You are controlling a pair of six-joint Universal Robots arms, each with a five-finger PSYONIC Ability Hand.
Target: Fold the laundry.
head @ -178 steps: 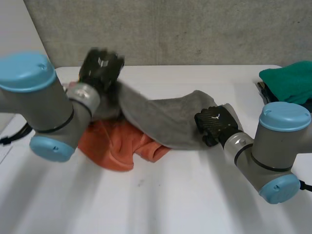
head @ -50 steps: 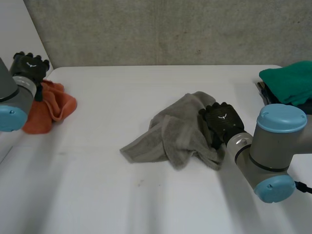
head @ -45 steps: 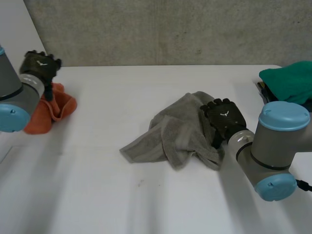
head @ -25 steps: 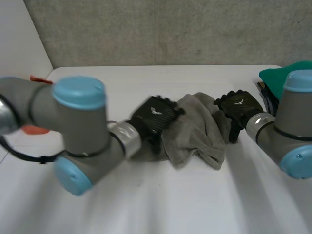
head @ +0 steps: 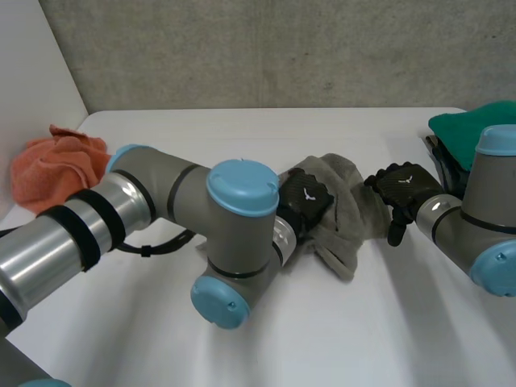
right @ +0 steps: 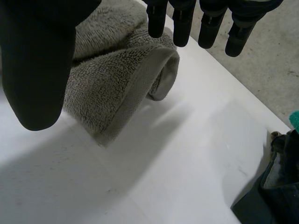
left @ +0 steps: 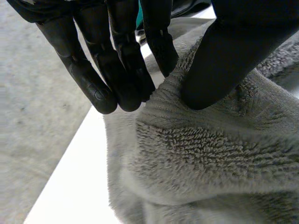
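- The left arm has swung across from the orange cloth (head: 55,165), which now lies alone at the desk's (head: 339,330) far left edge. So the grey towel (head: 355,211) is the piece now in work.
- The left hand (head: 305,203) now sits on the towel's middle. In its wrist view the thumb presses into a raised fold and the fingers (left: 122,60) stand on the fold's other side, so it appears clamped on that fold.
- The right hand (head: 401,187) has come off the towel and hangs just beside its right edge, fingers straight and apart from the thumb, holding nothing.
- No fold is made yet, I judge: the towel needs spreading first.
- The towel lies crumpled mid-desk. Its visible part runs longer from far to near, a narrow tip pointing toward the robot. The left arm hides its left side, so the true long axis is unsure.
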